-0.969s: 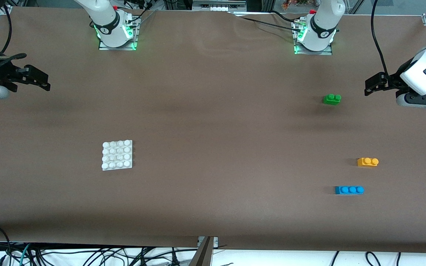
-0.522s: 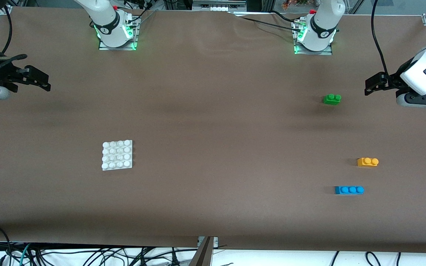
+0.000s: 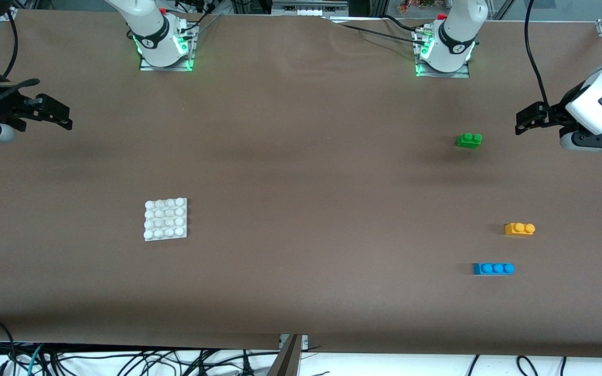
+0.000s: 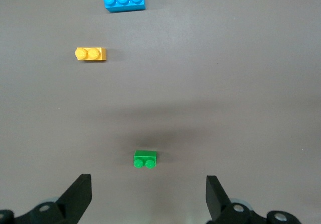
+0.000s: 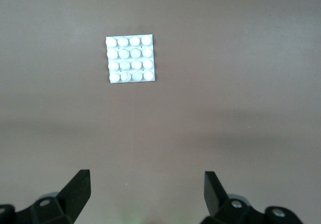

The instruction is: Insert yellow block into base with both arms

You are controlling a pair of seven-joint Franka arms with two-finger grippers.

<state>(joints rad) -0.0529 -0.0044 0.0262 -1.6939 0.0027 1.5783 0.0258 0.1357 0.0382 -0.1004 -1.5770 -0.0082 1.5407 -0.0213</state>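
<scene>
The yellow block (image 3: 519, 228) lies on the brown table toward the left arm's end, and it also shows in the left wrist view (image 4: 91, 53). The white studded base (image 3: 165, 219) lies toward the right arm's end, and it also shows in the right wrist view (image 5: 130, 59). My left gripper (image 3: 523, 122) hangs open and empty over the left arm's end of the table, its jaws wide apart in the left wrist view (image 4: 149, 184). My right gripper (image 3: 63, 119) hangs open and empty over the right arm's end, apart from the base, and also shows in its own view (image 5: 147, 181).
A green two-stud brick (image 3: 469, 140) lies farther from the front camera than the yellow block. A blue three-stud brick (image 3: 493, 268) lies nearer to it. Both show in the left wrist view, the green (image 4: 145, 159) and the blue (image 4: 124, 0). Cables hang below the table's front edge.
The right gripper has shifted very slightly. The bricks, the base and the left gripper have not moved.
</scene>
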